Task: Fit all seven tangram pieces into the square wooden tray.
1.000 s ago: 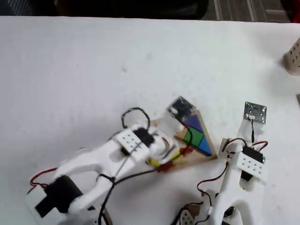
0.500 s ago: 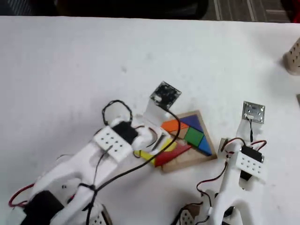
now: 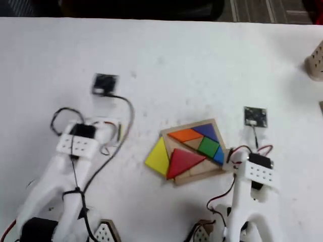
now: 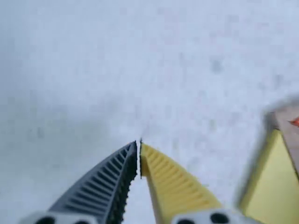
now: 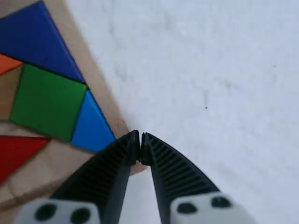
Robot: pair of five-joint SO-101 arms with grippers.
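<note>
The square wooden tray (image 3: 218, 122) lies tilted near the table's middle. It holds an orange piece (image 3: 185, 134), a dark blue triangle (image 3: 207, 130), a green square (image 3: 208, 146), a light blue triangle (image 3: 219, 157) and a red triangle (image 3: 183, 161). A yellow triangle (image 3: 157, 156) lies across the tray's left rim and sticks out over the table. My left gripper (image 3: 117, 130) is shut and holds nothing, over bare table left of the tray (image 4: 286, 119), with the yellow triangle (image 4: 273, 184) beside it. My right gripper (image 5: 140, 138) is shut at the tray's right corner, next to the light blue triangle (image 5: 91, 125).
A pale perforated wooden object (image 3: 315, 60) stands at the table's right edge. White table surface stretches behind and to the left of the tray. Both arms' bases and cables sit along the front edge.
The left arm has swung left, away from the tray, uncovering the pieces; the yellow and red triangles now show. The right arm has shifted slightly towards the tray.
</note>
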